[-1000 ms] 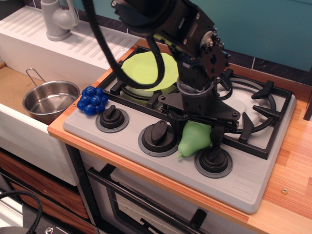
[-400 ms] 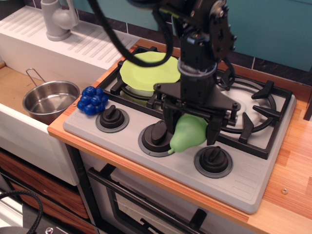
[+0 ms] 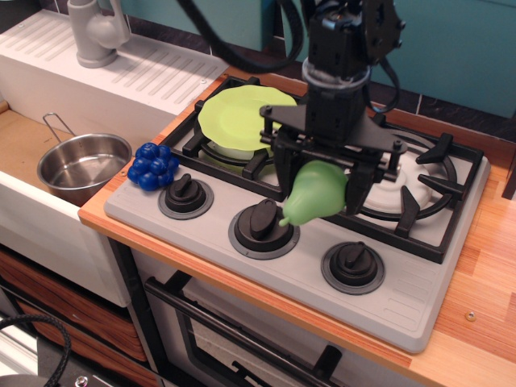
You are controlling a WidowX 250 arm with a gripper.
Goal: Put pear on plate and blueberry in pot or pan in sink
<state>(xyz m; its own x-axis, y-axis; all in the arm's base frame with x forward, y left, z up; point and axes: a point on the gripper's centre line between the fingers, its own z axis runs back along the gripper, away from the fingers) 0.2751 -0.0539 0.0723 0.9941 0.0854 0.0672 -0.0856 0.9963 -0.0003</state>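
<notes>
My gripper (image 3: 321, 184) is shut on the pale-green pear (image 3: 314, 193), which hangs lifted above the stove front, over the gap between the middle and right knobs. The lime-green plate (image 3: 235, 118) lies on the back-left burner, to the left of the gripper and partly behind the arm. The blue blueberry (image 3: 153, 167) cluster rests on the stove's front-left corner. The shiny steel pot (image 3: 82, 166) with a wire handle stands in the sink (image 3: 24, 211) at the left.
Three black knobs (image 3: 263, 222) line the grey stove front. Black grates (image 3: 427, 187) cover the right burner. A grey faucet (image 3: 95, 32) and white ribbed drainboard (image 3: 153, 76) sit behind the sink. Wooden counter (image 3: 492, 266) runs along the right.
The gripper has risen with the pear, lifting it off the stove front, and shifted slightly back toward the burners. Blueberry, pot and plate have not moved.
</notes>
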